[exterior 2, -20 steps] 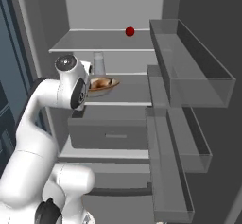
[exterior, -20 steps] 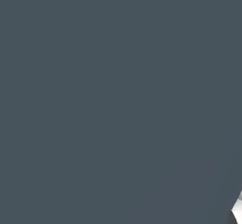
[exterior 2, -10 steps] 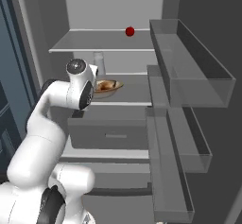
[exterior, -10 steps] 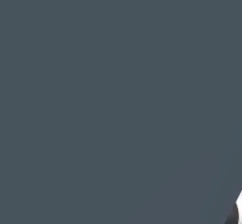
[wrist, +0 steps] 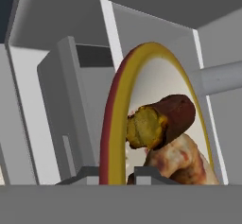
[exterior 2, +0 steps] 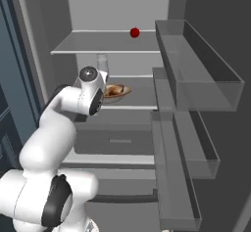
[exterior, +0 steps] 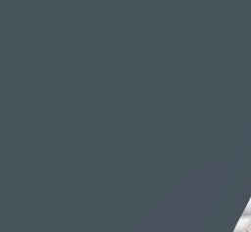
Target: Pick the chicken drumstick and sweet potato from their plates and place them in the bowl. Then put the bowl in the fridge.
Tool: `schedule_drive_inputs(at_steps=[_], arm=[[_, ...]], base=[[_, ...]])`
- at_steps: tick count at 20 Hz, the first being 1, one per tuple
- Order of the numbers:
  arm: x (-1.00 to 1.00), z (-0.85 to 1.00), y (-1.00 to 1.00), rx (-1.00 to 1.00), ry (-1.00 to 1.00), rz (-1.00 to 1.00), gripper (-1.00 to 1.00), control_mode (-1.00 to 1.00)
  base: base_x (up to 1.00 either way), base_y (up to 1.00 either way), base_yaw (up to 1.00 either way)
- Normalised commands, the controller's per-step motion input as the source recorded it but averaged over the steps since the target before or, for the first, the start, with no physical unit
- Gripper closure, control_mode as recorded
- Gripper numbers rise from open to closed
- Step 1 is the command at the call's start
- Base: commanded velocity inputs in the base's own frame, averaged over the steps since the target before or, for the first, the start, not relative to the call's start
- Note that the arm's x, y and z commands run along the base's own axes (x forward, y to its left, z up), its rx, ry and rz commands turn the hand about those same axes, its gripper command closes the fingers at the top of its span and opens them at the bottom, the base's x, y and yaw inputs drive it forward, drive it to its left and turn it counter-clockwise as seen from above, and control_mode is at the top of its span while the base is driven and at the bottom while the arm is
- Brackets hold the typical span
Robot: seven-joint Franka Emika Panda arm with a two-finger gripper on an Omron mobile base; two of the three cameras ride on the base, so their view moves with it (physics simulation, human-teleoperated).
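The arm reaches into the open fridge (exterior 2: pixel 117 11) in the right base view, its wrist level with the middle shelf (exterior 2: pixel 132 106). The bowl (exterior 2: pixel 119 91) sits at that shelf's height, just past the wrist, with brownish food showing inside it — whether it rests on the shelf or hangs just above it cannot be told.

From the hand view, the gripper (wrist: pixel 118 173) is clamped on the bowl's rim (wrist: pixel 111 124) — the 2 dark fingertips (wrist: pixel 149 175) sit tight on either side of the yellow-brown edge, which rises upright through the middle of that picture. Inside the cream hollow lie both foods: the sweet potato (wrist: pixel 163 121), dark reddish-brown with its yellow broken end facing the rim, lying beside the chicken drumstick (wrist: pixel 182 164), a lumpy tan and golden piece.

On the shelf above, a small red fruit (exterior 2: pixel 135 32) sits near the back wall. A clear glass (exterior 2: pixel 102 62) stands behind the wrist on the middle shelf. The door bins (exterior 2: pixel 196 64) hang open to the right.

The left base view gives a flat dark grey panel (exterior: pixel 117 104).
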Motion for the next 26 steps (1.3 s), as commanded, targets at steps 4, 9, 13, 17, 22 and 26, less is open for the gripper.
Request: schedule_drive_inputs(at_steps=[4, 9, 13, 17, 22, 26], arm=[[0.38, -0.18, -0.06, 0.01, 0.00, 0.00, 1.00, -1.00], [0.40, -0.23, -0.07, 0.00, 0.00, 0.00, 1.00, -1.00], [0.45, -0.15, -0.05, 0.00, 0.00, 0.00, 1.00, -1.00], [0.44, -0.09, -0.08, 0.00, 0.00, 0.00, 1.00, -1.00], [0.38, -0.08, -0.12, 0.01, 0.00, 0.00, 1.00, -1.00], [0.33, -0.16, -0.14, 0.03, 0.00, 0.03, 1.00, -1.00]], base=[[0.00, 0.00, 0.00], [0.00, 0.00, 0.00], [0.00, 0.00, 0.00], [0.00, 0.00, 0.00], [0.00, 0.00, 0.00], [0.00, 0.00, 0.00]])
